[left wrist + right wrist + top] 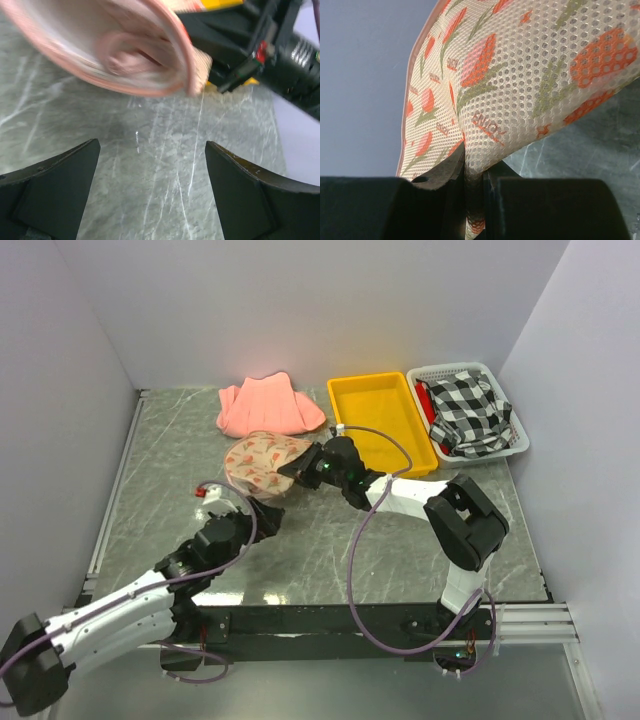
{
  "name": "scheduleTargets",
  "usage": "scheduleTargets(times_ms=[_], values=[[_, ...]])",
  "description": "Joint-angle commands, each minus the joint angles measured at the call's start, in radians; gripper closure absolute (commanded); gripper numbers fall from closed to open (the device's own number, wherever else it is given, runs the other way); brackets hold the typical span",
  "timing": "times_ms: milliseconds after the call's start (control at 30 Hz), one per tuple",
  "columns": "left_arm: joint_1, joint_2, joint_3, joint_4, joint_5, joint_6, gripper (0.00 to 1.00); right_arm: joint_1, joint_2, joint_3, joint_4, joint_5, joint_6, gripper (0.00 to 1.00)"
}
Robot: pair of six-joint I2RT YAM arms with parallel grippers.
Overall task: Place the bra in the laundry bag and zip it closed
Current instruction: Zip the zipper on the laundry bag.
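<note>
The laundry bag (258,462), beige mesh with red-orange prints and pink edging, lies left of centre with its right edge lifted. My right gripper (290,468) is shut on that edge; in the right wrist view the mesh (530,65) is pinched between the fingers (476,180). In the left wrist view the bag's pink-edged mouth (185,55) hangs above the table, and a blurred pink rounded shape inside it (127,60) looks like the bra. My left gripper (266,512) is open and empty just in front of the bag, its fingers (55,190) wide apart over bare table.
A salmon-pink folded cloth (268,405) lies behind the bag. A yellow tray (385,420) stands at the back right, beside a white basket (515,445) holding a black-and-white checked cloth (468,412). The right arm (270,55) crosses the left wrist view's upper right.
</note>
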Motion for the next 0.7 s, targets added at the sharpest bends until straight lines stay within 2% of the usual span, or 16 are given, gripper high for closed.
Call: scheduleTargets(times_ms=[0,300,433,667], values=[[-0.065,0.094,0.032,0.201,-0.049,0.089,0.07,-0.007,-0.033,0.063,-0.001,0.003,0.021,1.00],[-0.148,0.284,0.101,0.318,-0.314,0.266,0.11,-0.005,-0.044,0.046,0.003,-0.017,0.023,1.00],[-0.162,0.351,0.078,0.402,-0.345,0.267,0.20,-0.005,-0.054,0.038,0.009,-0.014,0.020,1.00],[-0.200,0.456,0.109,0.409,-0.406,0.207,0.25,-0.007,-0.067,0.035,0.006,-0.009,0.017,1.00]])
